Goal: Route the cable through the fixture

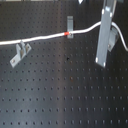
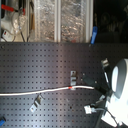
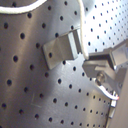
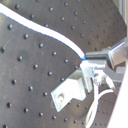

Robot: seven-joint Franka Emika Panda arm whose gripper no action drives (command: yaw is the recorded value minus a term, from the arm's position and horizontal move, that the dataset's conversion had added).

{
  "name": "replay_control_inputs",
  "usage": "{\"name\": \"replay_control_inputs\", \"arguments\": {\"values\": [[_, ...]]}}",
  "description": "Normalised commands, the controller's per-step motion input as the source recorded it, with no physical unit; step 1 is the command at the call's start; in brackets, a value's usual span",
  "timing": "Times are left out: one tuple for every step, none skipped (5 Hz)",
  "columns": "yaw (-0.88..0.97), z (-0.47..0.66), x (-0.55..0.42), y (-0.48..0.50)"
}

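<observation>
Long thin white cable (image 1: 45, 37), one short red-orange band (image 1: 67, 34) around it. Stretched across the black pegboard in both exterior views, from the first exterior view's left edge, rising gently rightward. Band just beside a small grey clip (image 1: 70, 22); second clip (image 1: 20, 51) just below the cord's left stretch.

Cable (image 1: 45, 38) white, one short red-orange band (image 1: 66, 33) on it; reads the same in the second exterior view. Board (image 1: 60, 90) black, regular grid of small dark holes. Fixture clips (image 1: 20, 52) dull grey metal. Gripper bar (image 1: 104, 37) grey. Arm housing (image 2: 120, 82) white, in the second exterior view.
</observation>
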Motion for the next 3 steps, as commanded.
{"name": "replay_control_inputs", "arguments": {"values": [[0.00,0.12,-0.120,0.078],[0.00,0.07,-0.064,0.032],[0.00,0.14,0.022,-0.006]]}}
